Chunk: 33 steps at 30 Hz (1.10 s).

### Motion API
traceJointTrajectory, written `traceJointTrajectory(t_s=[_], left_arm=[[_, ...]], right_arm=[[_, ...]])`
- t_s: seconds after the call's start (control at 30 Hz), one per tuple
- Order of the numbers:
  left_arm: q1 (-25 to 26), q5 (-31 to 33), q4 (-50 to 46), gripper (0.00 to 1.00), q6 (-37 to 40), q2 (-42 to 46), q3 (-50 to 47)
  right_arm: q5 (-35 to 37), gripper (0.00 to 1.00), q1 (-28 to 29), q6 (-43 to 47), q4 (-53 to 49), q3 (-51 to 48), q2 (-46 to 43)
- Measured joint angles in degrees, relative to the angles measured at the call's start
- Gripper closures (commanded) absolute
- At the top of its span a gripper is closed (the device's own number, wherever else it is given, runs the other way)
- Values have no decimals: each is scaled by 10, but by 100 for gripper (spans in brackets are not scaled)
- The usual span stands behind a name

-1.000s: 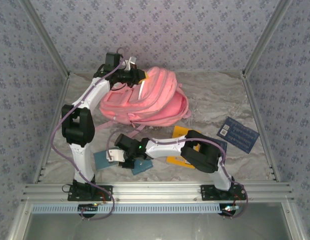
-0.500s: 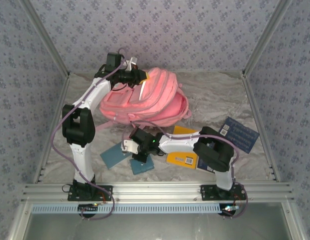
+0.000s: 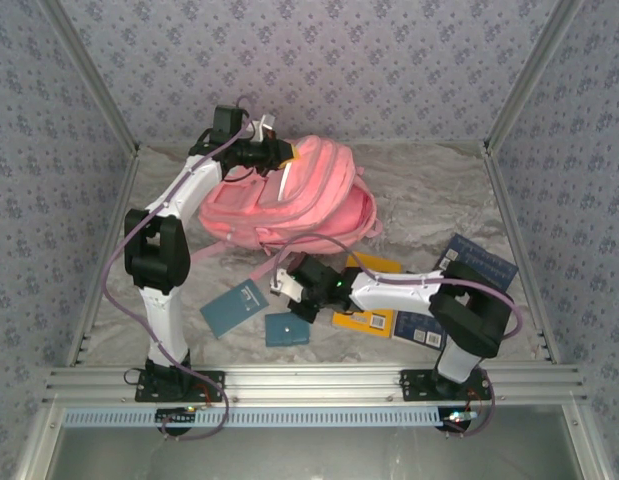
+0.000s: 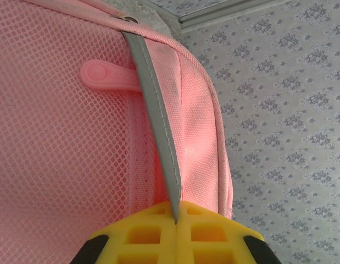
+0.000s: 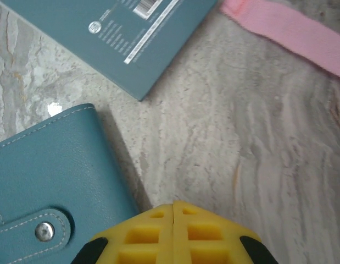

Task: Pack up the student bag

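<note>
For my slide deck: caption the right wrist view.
Shut right tool over marbled table, beside a teal snap wallet, teal book and pink strap.

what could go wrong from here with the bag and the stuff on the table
1. The left jaws pinch only the thin grey strip of the student bag; it could slip out and the hold be lost.
2. The right jaws are shut low over the table beside the teal wallet; unless they open first, they may just push it.
</note>
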<state>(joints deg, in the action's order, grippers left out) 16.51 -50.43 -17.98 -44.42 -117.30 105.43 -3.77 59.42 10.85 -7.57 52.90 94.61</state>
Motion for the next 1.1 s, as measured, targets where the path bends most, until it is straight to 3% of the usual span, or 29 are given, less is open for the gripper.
traceJointTrajectory(t_s=[0.5,0.53,0.6,0.67,0.77,0.9,1.1], left_arm=[[1,2,-2,100,4,0,0],[1,2,-2,100,4,0,0],[1,2,-2,100,4,0,0],[1,2,-2,100,4,0,0],[2,2,-2,100,4,0,0],[4,4,-3,100,5,0,0],[5,8,-9,100,14,0,0]], right_arm=[[19,100,-25,-89,-35,4,-101],[19,97,-26,-90,-37,4,-108],[17,66,-27,-79,-37,4,-118],[17,48,-23,-44,-29,-2,-127],[9,42,-11,31,-26,-17,-135],[-5,42,-7,115,-49,-9,-112],[-53,37,-17,154,-71,33,-55]])
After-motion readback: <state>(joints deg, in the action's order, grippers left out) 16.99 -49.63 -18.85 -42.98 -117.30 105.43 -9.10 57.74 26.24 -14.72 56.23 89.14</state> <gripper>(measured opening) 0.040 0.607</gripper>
